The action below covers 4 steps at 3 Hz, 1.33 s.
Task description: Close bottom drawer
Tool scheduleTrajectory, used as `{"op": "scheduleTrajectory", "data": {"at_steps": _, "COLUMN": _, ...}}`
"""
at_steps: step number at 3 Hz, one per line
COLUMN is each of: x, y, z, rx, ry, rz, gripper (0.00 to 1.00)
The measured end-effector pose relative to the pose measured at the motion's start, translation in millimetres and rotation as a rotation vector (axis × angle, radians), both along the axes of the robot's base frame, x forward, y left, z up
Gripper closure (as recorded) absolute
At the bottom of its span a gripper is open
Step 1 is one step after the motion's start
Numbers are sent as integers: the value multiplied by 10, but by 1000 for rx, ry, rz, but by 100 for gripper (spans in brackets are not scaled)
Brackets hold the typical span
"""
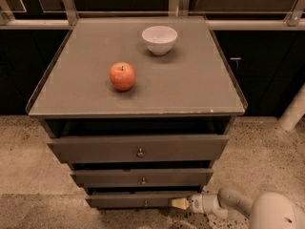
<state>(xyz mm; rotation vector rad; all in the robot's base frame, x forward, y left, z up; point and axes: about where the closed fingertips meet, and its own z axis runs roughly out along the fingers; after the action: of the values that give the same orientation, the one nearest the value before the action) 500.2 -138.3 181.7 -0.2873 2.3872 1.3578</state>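
Note:
The bottom drawer [128,201] is the lowest and narrowest of three dark grey-brown fronts, with a tiny round knob [146,203]. It stands only slightly proud of the cabinet, a thin dark gap above it. My gripper [178,203] comes in from the lower right on a white arm [228,204]. Its pale tip lies against the right end of the bottom drawer's front.
The middle drawer [141,178] and the wide top drawer [138,148] sit above, both pulled out a little. A red apple [122,76] and a white bowl [159,39] stand on the cabinet top [200,89]. A white post [294,111] stands at right on the speckled floor.

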Motion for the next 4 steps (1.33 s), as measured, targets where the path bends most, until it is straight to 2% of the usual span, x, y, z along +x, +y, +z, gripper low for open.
{"op": "scheduleTrajectory", "data": {"at_steps": 1, "x": 51, "y": 68, "z": 34, "rx": 0, "ry": -28, "rz": 3, "gripper": 100}}
{"op": "scheduleTrajectory", "data": {"at_steps": 2, "x": 0, "y": 138, "z": 107, "rx": -64, "ry": -138, "rz": 26, "gripper": 100}}
{"op": "scheduleTrajectory", "data": {"at_steps": 3, "x": -125, "y": 199, "z": 88, "rx": -172, "ry": -270, "rz": 30, "gripper": 100}}
{"op": "scheduleTrajectory", "data": {"at_steps": 4, "x": -110, "y": 44, "z": -90, "rx": -307, "ry": -313, "rz": -21, "gripper": 100}}
